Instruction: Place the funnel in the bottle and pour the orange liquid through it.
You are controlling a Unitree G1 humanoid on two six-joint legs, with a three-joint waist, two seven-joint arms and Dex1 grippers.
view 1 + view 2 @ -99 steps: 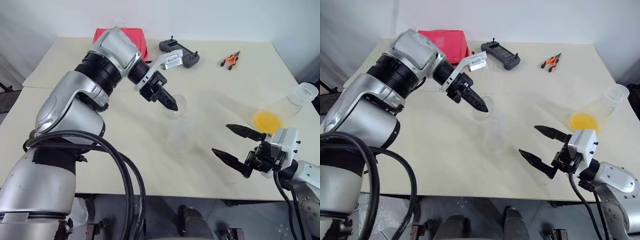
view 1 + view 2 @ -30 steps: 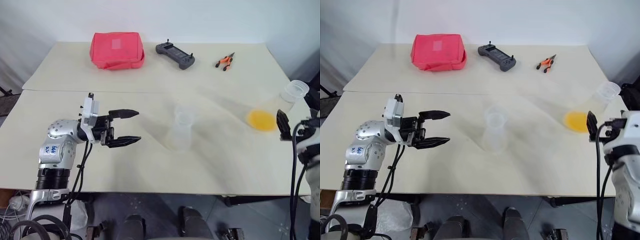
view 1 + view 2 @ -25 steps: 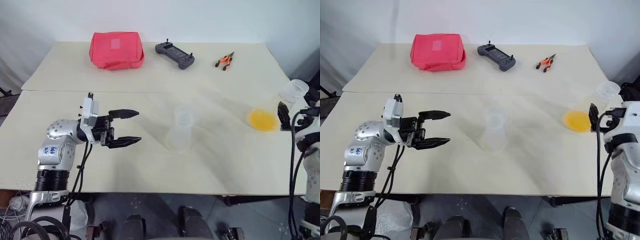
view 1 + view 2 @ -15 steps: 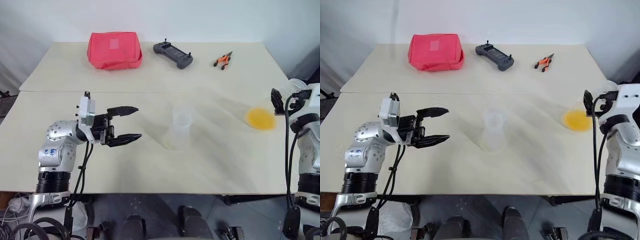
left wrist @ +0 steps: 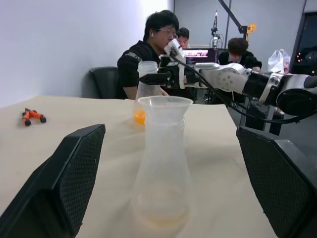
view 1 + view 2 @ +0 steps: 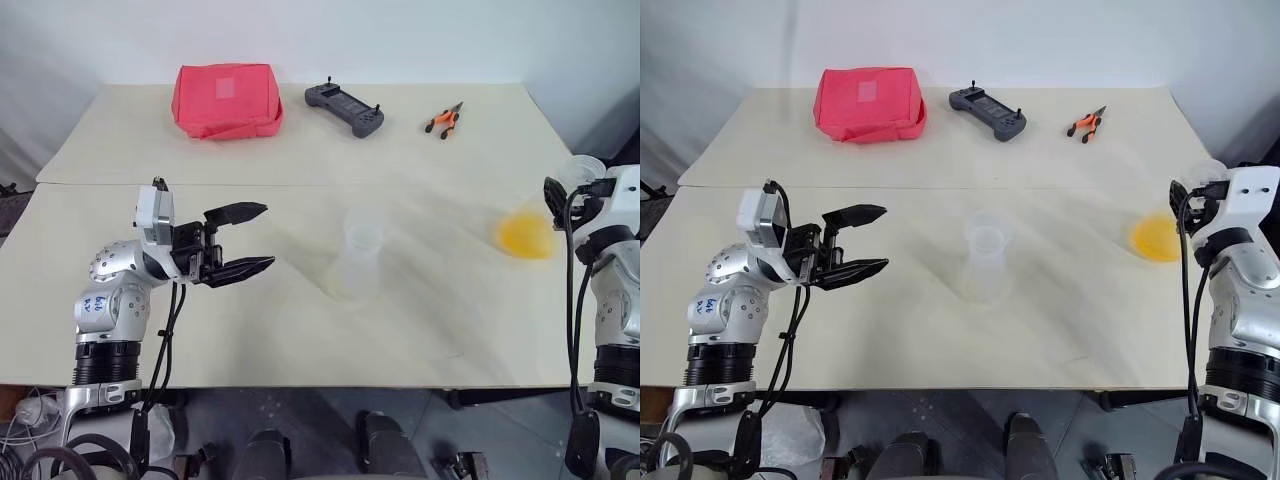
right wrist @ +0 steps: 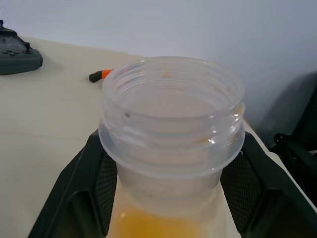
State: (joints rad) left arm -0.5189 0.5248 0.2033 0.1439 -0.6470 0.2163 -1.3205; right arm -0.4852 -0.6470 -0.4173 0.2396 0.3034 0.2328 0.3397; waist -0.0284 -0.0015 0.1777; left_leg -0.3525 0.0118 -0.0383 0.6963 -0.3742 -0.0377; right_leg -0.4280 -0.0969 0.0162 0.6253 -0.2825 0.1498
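My right gripper [image 7: 168,198] closing on ribbed neck of second clear flask [image 7: 171,124] at right bench [image 6: 300,140] edge, fingers [image 7: 79,198] pressing both sides; a second ago they were spread short of it. Orange liquid [image 6: 1156,237] sitting in that flask's base. My left gripper [image 6: 255,238] hovering wide open, holding nothing, aiming right at bottle [image 6: 357,262], which is standing upright mid-bench, neck up, funnel [image 5: 165,105] seated in its mouth, cone up. Flask now standing straighter than before.

beige table [image 6: 300,150], white wall [image 6: 400,40], black chair [image 5: 105,82]
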